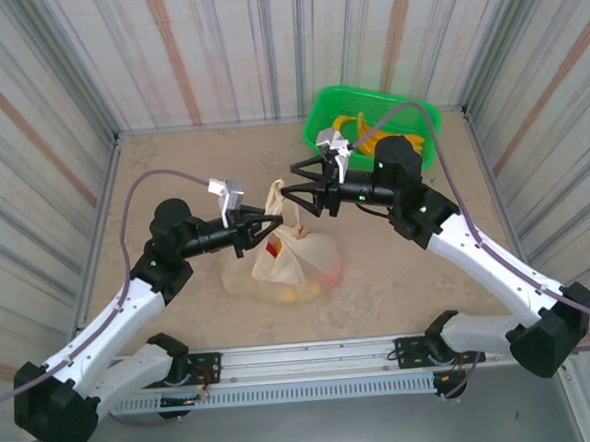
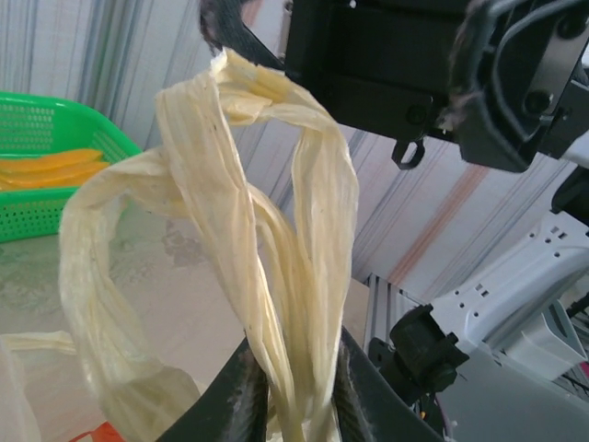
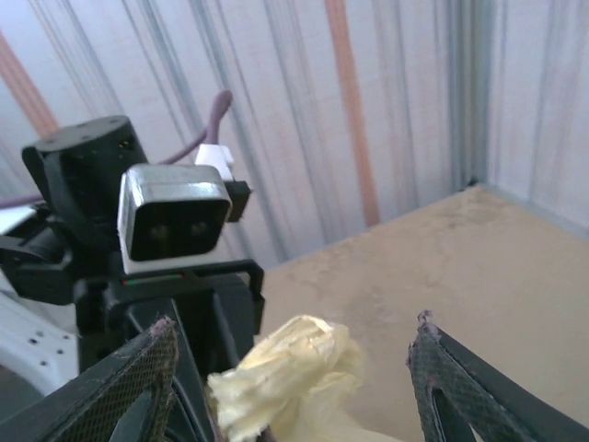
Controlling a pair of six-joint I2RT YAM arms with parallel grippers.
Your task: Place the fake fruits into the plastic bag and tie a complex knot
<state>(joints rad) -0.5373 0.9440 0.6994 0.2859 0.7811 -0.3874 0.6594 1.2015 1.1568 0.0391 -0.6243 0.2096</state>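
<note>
Left gripper (image 1: pixel 274 221) apparently on plastic bag (image 1: pixel 288 268) handles

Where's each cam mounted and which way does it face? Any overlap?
Top external: above, behind the bases, looking down at the table; both arms, left gripper, right gripper, bag.
Left wrist: looks along its fingers at the bag handles, right arm behind.
Right wrist: faces the left arm past open fingers.
Shared: both wrist views show the bag handles.

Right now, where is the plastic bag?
In the top view, the plastic bag lies mid-table, nearer than the green basket, its handles raised between the left gripper and the right gripper.
</note>
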